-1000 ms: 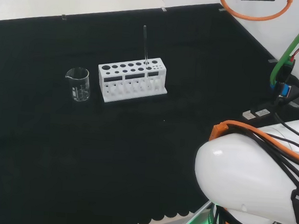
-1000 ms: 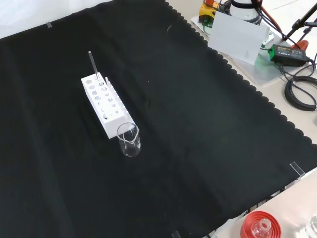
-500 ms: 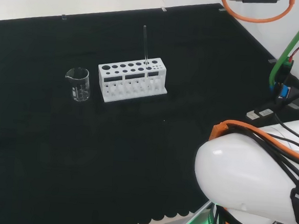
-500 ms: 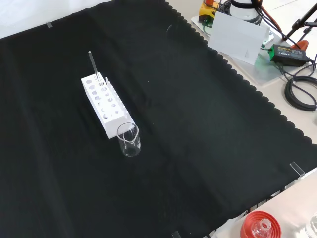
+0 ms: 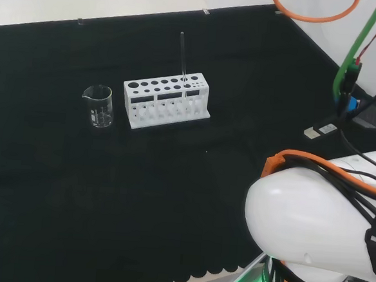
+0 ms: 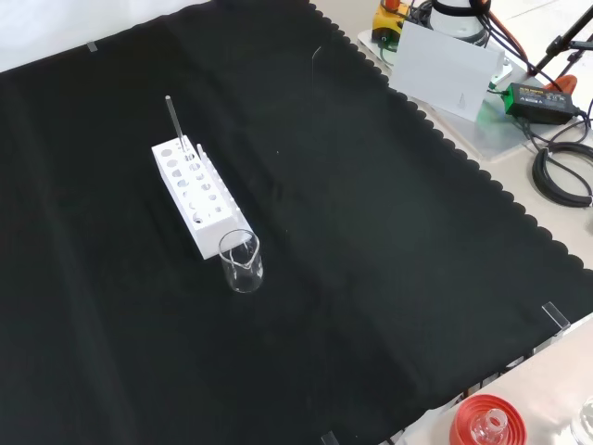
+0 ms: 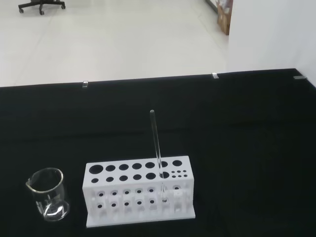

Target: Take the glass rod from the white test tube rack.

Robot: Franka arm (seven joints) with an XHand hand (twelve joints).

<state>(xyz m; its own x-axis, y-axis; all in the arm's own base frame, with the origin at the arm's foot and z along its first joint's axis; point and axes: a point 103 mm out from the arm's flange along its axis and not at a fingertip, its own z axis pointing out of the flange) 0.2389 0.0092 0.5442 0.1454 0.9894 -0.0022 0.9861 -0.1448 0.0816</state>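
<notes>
- I see the white test tube rack [image 5: 166, 103] standing on the black cloth [image 5: 107, 187], toward the far middle of the bench in my head view.
- The glass rod [image 5: 182, 55] stands nearly upright in a hole near the rack's right end in the head view; most of its length rises above the rack top.
- From the front camera, the rod [image 6: 176, 122] sits at the rack's [image 6: 193, 192] far end.
- A clear beaker [image 5: 99, 106] stands just beside the rack's left end in the head view, apart from it; from the front it [image 6: 242, 261] is at the rack's near end.
- The wrist camera looks at rack [image 7: 138, 191], rod [image 7: 157, 148] and beaker [image 7: 48, 193] from well back.
- The arm's white link [image 5: 311, 230] sits low at the right of my head view.
- I cannot tell whether the hand is open or closed.
- A red ribbed stand [image 6: 487, 422] with a clear vessel sits off the cloth at the front view's lower edge.
</notes>
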